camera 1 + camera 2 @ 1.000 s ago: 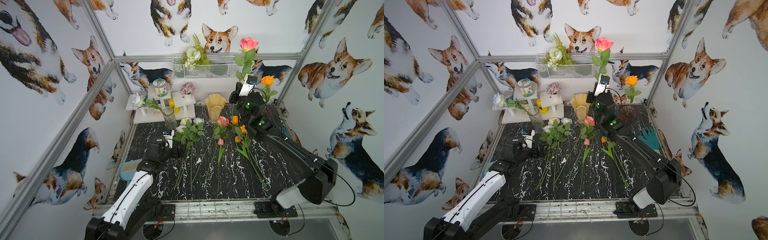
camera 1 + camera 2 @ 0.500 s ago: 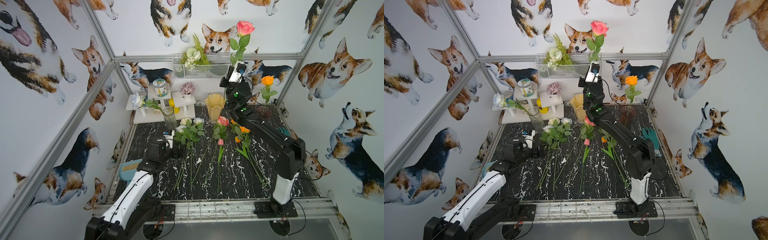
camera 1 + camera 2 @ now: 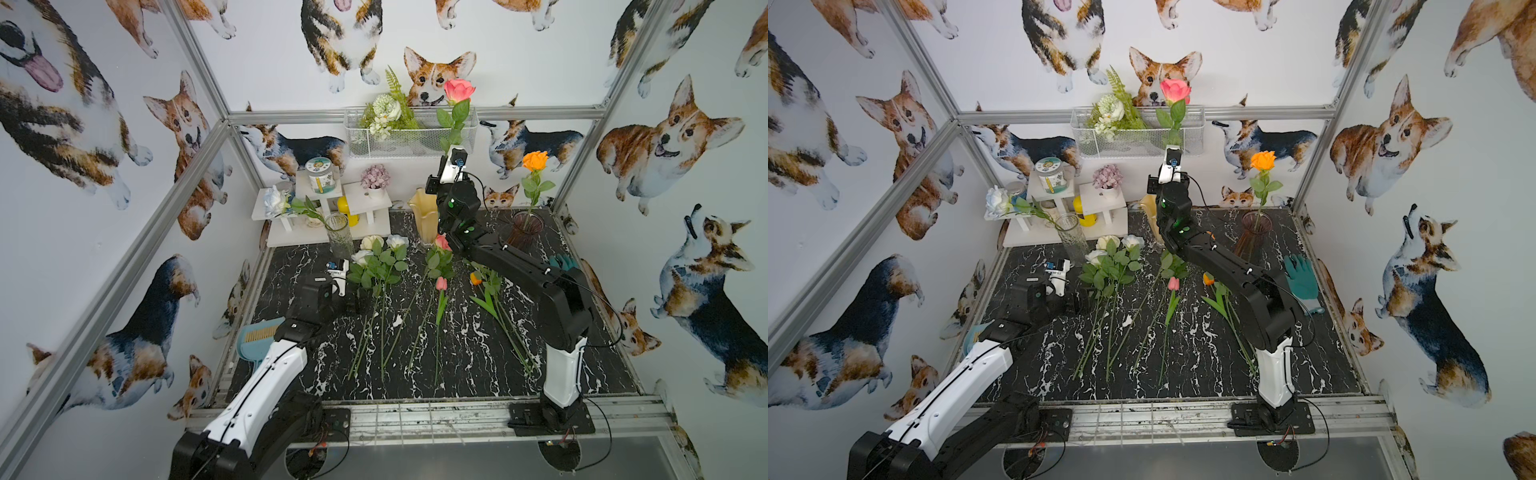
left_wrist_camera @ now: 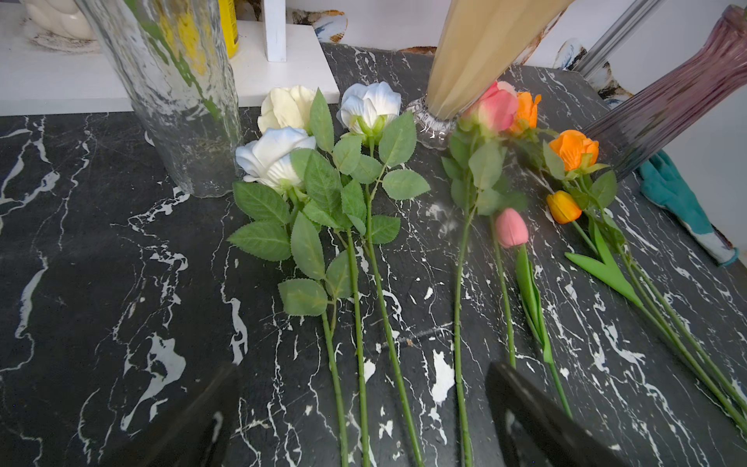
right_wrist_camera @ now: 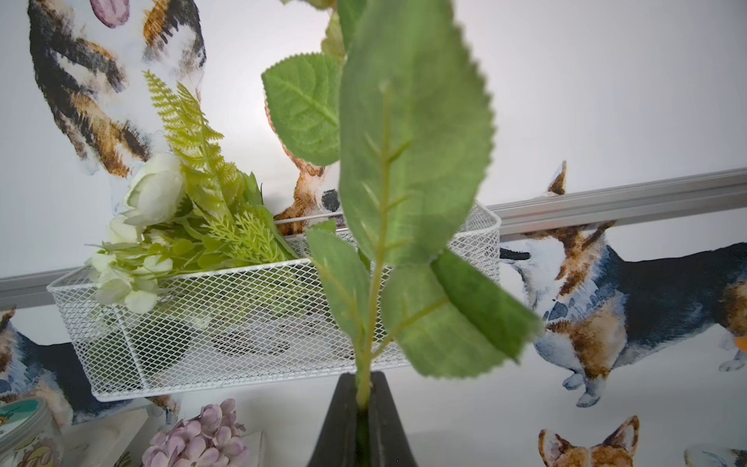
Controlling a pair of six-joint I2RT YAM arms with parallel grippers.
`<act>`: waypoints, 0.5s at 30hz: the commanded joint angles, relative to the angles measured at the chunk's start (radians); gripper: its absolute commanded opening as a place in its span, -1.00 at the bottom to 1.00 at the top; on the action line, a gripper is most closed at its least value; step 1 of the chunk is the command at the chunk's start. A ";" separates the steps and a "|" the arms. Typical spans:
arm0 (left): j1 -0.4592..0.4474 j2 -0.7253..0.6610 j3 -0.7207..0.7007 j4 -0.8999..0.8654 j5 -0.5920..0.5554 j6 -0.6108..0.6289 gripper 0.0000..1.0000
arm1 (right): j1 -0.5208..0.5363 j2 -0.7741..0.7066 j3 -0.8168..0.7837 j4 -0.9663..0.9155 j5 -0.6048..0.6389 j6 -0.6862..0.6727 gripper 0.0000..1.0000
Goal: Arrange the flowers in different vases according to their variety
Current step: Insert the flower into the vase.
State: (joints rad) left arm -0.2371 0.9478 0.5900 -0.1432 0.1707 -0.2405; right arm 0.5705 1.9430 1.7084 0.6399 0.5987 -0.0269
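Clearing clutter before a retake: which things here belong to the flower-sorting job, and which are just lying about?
Job: pink rose in right hand; white rose in clear vase; orange rose in purple vase; cream vase; loose roses; pink tulip; orange tulip.
Lying about: fern bouquet, basket, jar, potted plant, glove, dustpan, shelf.

Pink rose (image 3: 458,90) nearer cream vase (image 3: 424,218)

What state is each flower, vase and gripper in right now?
right gripper, shut on the pink rose, held upright aloft
left gripper, open, empty, low over the table
clear vase, holds one leaning white rose
cream-yellow vase, no flower visible in it
purple vase, holds one upright orange rose
loose white roses, lying flat on the table
pink tulip, lying flat
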 commanded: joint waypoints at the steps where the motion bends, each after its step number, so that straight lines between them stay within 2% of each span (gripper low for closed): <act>1: -0.001 0.002 0.011 -0.001 0.000 0.006 1.00 | 0.000 -0.012 -0.003 -0.002 -0.009 0.005 -0.34; 4: -0.001 0.000 0.011 -0.002 0.000 0.004 1.00 | 0.001 -0.024 -0.002 -0.034 -0.016 0.002 0.19; 6: 0.000 0.002 0.011 -0.004 -0.001 0.002 1.00 | 0.002 -0.030 -0.002 -0.050 -0.018 -0.001 0.37; 15: -0.002 0.003 0.011 -0.019 -0.013 0.000 1.00 | 0.002 -0.096 -0.036 -0.117 -0.036 0.013 0.71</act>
State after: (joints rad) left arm -0.2375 0.9489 0.5915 -0.1490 0.1635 -0.2405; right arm 0.5716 1.8721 1.6840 0.5453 0.5739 -0.0303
